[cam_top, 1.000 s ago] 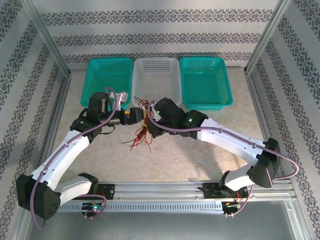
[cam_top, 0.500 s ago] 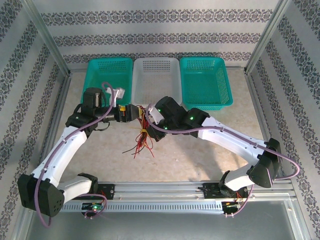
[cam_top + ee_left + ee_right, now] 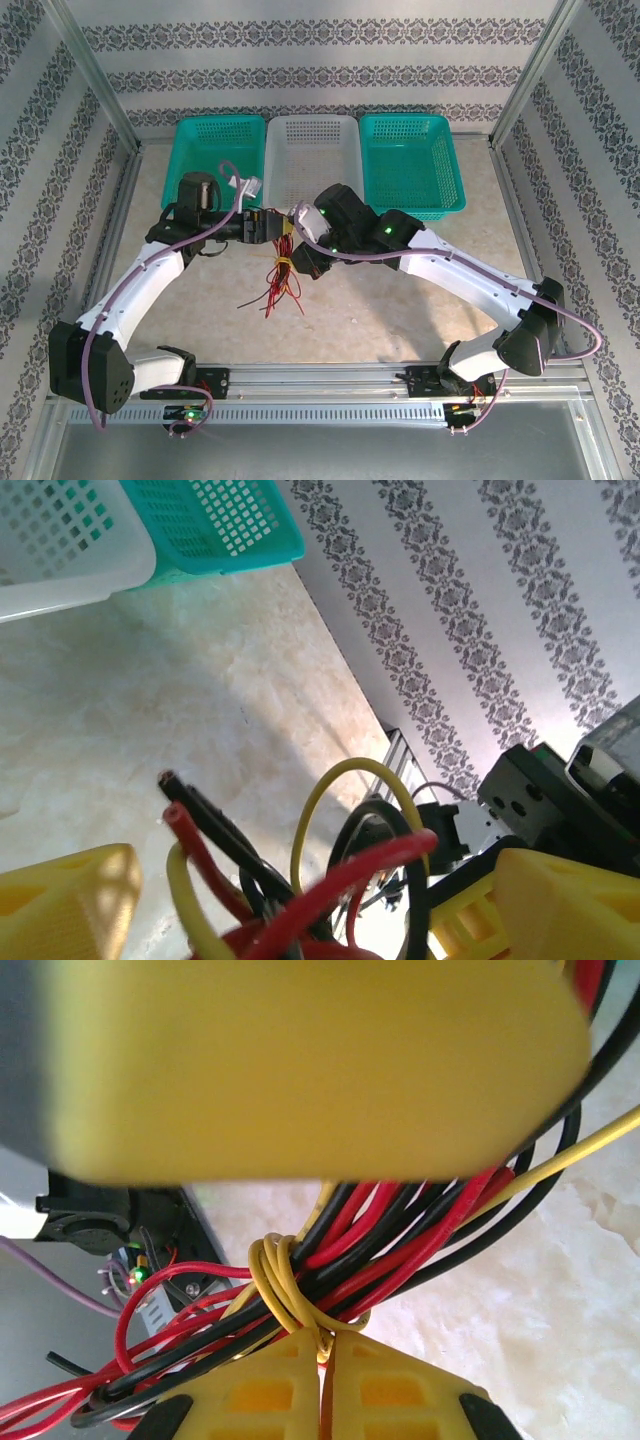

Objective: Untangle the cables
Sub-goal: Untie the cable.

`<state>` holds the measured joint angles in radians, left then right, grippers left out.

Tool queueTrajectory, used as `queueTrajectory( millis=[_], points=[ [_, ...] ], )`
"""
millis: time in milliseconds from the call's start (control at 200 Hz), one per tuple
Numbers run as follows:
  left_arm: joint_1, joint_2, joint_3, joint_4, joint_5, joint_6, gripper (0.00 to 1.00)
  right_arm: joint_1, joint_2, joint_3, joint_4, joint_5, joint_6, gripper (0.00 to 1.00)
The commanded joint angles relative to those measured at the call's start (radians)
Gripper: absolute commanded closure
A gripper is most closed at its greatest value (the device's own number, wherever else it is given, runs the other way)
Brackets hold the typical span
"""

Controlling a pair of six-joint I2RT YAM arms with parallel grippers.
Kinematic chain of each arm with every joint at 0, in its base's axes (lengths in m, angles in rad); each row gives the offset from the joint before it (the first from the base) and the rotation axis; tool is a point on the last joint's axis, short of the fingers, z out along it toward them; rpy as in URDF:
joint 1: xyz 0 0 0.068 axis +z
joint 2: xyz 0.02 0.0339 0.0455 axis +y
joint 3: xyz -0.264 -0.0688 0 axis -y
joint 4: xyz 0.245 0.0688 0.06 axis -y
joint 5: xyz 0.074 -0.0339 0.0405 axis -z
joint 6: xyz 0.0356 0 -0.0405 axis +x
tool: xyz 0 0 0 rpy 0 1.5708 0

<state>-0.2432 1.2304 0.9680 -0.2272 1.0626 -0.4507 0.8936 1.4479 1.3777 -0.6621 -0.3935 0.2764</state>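
Right wrist view: upper run of the cables (image 3: 400,1230) was hidden behind a blurred, unidentifiable yellow block (image 3: 310,1070). Left wrist view: the cables' lower ends and both fingers (image 3: 60,900) of the left gripper (image 3: 300,910) were cut by the bottom edge. From above, single strands were too small to be separated.

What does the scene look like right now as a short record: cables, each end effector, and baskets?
cables: red, black and yellow, bunched between both arms, loose ends fanning toward the near side
yellow loop: wound around the bunch
left end effector: open, fingers either side of the cables
right end effector: shut on the yellow loop
far edge: left teal basket, white basket, right teal basket in a row
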Motion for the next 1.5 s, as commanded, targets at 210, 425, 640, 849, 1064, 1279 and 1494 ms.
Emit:
queueTrajectory(
  millis=[210, 425, 640, 849, 1064, 1279, 1494],
  points=[
    [-0.019, -0.016, -0.049, 0.116, 0.067, -0.072, 0.71, -0.011, -0.029, 0.013, 0.073, -0.03, 0.0, 1.0],
    [-0.02, -0.028, -0.089, 0.277, -0.035, -0.194, 0.94, -0.012, -0.089, -0.03, 0.081, 0.119, 0.018, 0.6],
    [-0.02, -0.052, -0.124, 0.248, -0.419, -0.266, 1.0, -0.052, -0.182, -0.103, -0.04, 0.693, 0.18, 0.02],
    [-0.057, -0.077, -0.173, 0.252, -0.683, -0.438, 1.0, -0.09, -0.104, -0.095, -0.316, 0.989, 0.509, 0.02],
    [-0.174, -0.109, -0.143, 0.194, -0.818, -0.45, 1.0, -0.087, -0.205, -0.28, -0.046, 0.816, 0.42, 0.02],
    [-0.247, -0.101, -0.184, 0.264, -0.879, -0.496, 1.0, -0.198, -0.29, -0.417, 0.216, 0.411, 0.373, 0.1],
    [-0.309, -0.075, -0.202, 0.375, -0.882, -0.571, 1.0, -0.261, -0.317, -0.418, 0.204, 0.242, 0.364, 0.46]
  ],
)
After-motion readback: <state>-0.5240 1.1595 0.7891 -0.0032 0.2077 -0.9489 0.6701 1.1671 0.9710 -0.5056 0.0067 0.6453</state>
